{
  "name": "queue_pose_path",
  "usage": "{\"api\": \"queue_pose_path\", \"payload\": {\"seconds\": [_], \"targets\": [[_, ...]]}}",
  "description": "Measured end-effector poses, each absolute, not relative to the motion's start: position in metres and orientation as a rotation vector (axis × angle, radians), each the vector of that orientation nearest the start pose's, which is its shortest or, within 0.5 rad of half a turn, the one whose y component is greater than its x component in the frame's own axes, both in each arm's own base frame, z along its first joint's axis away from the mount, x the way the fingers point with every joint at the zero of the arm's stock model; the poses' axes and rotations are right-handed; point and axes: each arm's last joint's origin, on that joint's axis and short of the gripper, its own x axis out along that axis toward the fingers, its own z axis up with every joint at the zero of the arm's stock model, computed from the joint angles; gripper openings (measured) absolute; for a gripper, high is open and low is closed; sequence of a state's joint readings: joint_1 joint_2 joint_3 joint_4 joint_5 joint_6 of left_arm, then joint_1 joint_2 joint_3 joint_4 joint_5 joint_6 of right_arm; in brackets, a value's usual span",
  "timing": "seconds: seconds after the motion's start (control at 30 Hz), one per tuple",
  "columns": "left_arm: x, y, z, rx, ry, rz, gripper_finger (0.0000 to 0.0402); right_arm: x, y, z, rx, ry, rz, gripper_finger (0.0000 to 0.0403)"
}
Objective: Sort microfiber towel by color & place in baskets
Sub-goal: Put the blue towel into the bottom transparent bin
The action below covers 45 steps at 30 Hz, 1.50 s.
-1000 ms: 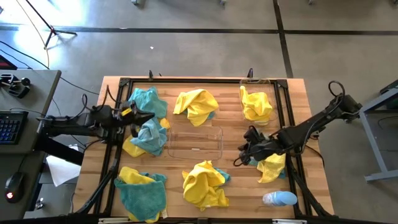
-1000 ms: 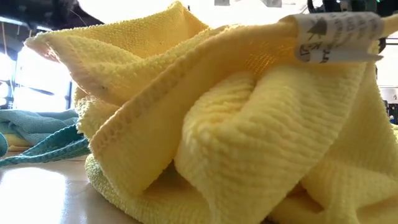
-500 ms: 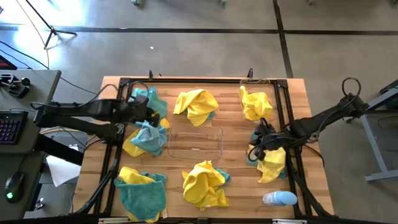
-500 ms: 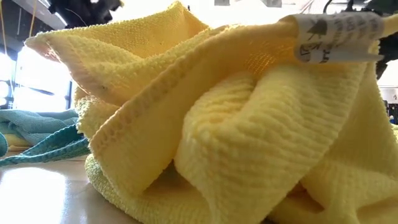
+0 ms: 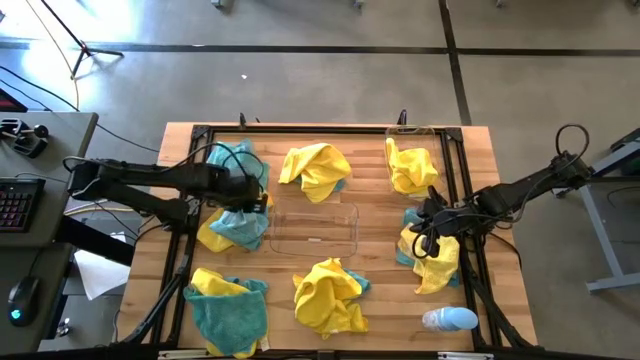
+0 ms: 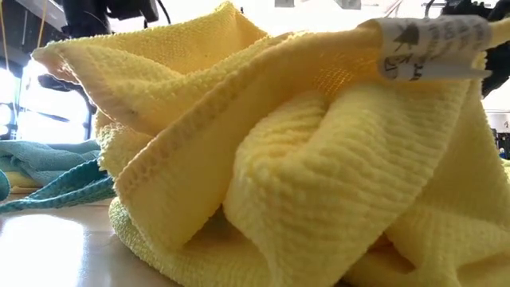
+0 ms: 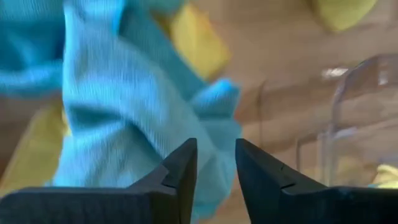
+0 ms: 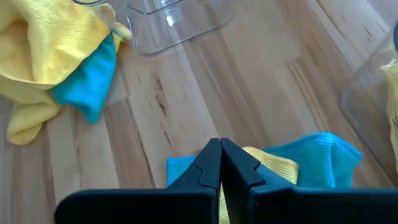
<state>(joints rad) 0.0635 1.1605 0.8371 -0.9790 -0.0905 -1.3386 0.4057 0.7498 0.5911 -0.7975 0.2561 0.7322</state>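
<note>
Nearest the front edge of the table (image 5: 300, 210): a small pale bottle (image 5: 449, 319) at the right corner, a yellow towel heap (image 5: 328, 295) in the middle, and a teal-over-yellow heap (image 5: 228, 310) at the left. The low view is filled by that yellow heap (image 6: 303, 175), its white tag up top.

Mid table: an empty clear basket (image 5: 312, 229) sits in the centre. Just left of it lies a teal towel (image 5: 240, 222) on a yellow one. The left gripper (image 5: 256, 186) hovers at the far edge of this pile. In the left wrist view its fingers (image 7: 181, 168) stand slightly parted, nothing between them, with the teal towel (image 7: 124, 124) right ahead and the basket wall (image 7: 348, 118) beside it.

The right gripper (image 5: 425, 222) is over a yellow-and-teal pile (image 5: 432, 258) right of the basket. Its tips (image 8: 219, 163) are pressed together and empty, cloth just beneath.

Far side: a teal towel (image 5: 235, 160), a yellow towel (image 5: 315, 168), and a second basket (image 5: 412, 165) at the far right already holding yellow cloth.

Step in hand, judging: the left arm lines up a pick of the teal towel. Sorting is barely begun, most heaps are still mixed.

Next move calls for: lower the left gripper, pinch only the teal layer, lift it clear of the yellow beneath, and carry it to the empty centre basket. The right gripper must spread its fingers before it can pick.
</note>
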Motion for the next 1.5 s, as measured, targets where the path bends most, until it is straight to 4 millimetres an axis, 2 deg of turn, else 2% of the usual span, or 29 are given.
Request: {"api": "queue_pose_path", "payload": {"seconds": [0.2,0.4,0.67,0.77,0.87,0.93,1.0,1.1,1.4,1.5], "targets": [[0.194,0.014,0.22,-1.139,1.104,1.046,0.0111,0.125,0.047,0.225,0.419,0.911,-0.188,0.0],[0.195,0.015,0.208,-1.037,1.193,1.143,0.0111,0.127,0.047,0.226,0.528,0.881,-0.24,0.0],[0.214,0.02,0.185,-0.899,1.264,1.099,0.0109,0.131,0.047,0.23,0.585,0.801,-0.284,0.0],[0.217,0.022,0.175,-0.893,1.339,1.096,0.0086,0.132,0.047,0.231,0.578,0.766,-0.305,0.0],[0.218,0.021,0.17,-0.888,1.383,1.098,0.0029,0.133,0.047,0.231,0.571,0.759,-0.306,0.0],[0.217,0.02,0.172,-0.894,1.373,1.095,0.0009,0.132,0.047,0.231,0.558,0.766,-0.303,0.0],[0.215,0.017,0.18,-0.931,1.354,1.09,0.0007,0.132,0.047,0.231,0.541,0.774,-0.295,0.0],[0.211,0.009,0.205,-0.989,1.306,1.108,0.0002,0.131,0.046,0.23,0.499,0.789,-0.277,0.0],[0.201,-0.03,0.326,-1.065,1.065,1.202,0.0001,0.123,0.044,0.224,0.392,0.91,-0.252,0.0],[0.211,-0.047,0.356,-1.104,0.952,1.143,0.0,0.12,0.043,0.222,0.346,0.95,-0.254,0.0]]}}
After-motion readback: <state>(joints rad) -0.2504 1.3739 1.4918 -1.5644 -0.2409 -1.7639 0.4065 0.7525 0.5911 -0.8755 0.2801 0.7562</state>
